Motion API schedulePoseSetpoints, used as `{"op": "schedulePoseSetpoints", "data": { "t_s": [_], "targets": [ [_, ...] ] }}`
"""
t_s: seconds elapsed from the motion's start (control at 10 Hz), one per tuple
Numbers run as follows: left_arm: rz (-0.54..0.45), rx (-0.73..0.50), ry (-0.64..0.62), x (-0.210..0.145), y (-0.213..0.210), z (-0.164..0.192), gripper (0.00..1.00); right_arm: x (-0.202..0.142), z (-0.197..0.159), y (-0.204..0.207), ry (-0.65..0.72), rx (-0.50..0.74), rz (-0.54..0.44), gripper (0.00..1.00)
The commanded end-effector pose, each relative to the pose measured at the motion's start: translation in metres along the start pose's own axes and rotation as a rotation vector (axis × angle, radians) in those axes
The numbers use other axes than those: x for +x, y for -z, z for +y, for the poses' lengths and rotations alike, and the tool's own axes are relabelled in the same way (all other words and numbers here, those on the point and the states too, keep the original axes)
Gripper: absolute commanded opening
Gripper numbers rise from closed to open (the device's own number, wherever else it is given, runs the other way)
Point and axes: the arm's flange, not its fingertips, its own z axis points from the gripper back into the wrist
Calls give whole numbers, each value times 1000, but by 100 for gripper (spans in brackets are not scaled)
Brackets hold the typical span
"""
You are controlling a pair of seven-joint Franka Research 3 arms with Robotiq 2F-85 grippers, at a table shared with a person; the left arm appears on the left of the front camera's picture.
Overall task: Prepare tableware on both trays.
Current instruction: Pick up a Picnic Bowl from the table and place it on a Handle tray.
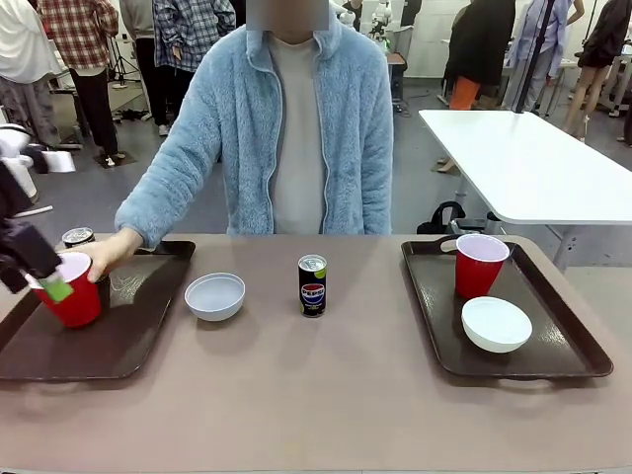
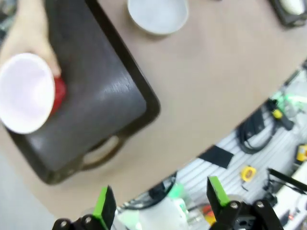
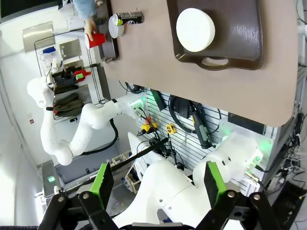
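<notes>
The left gripper (image 2: 160, 196) lies nearest the lens in its wrist view. Its jaws stand apart and hold nothing, and it hangs over the table's near edge, off the left tray (image 2: 96, 96). In the front view it overlaps the red cup (image 1: 74, 296), but the wrist view shows it well clear.

The person's hand (image 1: 111, 253) grips that cup as it stands on the left tray. Judged: the person is placing it, and the hand bars any approach there.

A dark can (image 1: 77, 237) sits at that tray's far corner; whether inside the rim cannot be told. The white bowl (image 1: 215, 296) and the Pepsi can (image 1: 312, 285) stand apart on the bare tabletop (image 1: 326, 395) between the trays, unobstructed.

The right tray (image 1: 434, 296) carries a second red cup (image 1: 480, 265) and a second bowl (image 1: 496, 324), near each other but not touching. Judged: this tray lacks a can, the left a bowl.

The right gripper (image 3: 156, 184) is raised high off the table's edge, jaws apart and empty.
</notes>
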Motion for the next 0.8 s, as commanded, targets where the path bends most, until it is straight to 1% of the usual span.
{"op": "schedulePoseSetpoints", "data": {
  "t_s": [0.0,0.1,0.2,0.3,0.4,0.7],
  "targets": [
    [6,123,-17,42,28,-6,100,-4,0,1,-4,-1,4,99],
    [0,149,-16,55,40,-12,100,-4,0,1,-4,-1,4,99],
    [-24,190,-4,68,54,-20,100,-4,0,1,-4,-1,4,99],
    [-69,241,6,82,67,-25,100,-4,0,1,-4,-1,4,99],
    [-82,277,2,99,79,-29,100,-4,0,1,-4,-1,4,99],
    [-130,279,-79,141,95,-37,100,-4,0,1,-4,-1,4,99]
  ]
}}
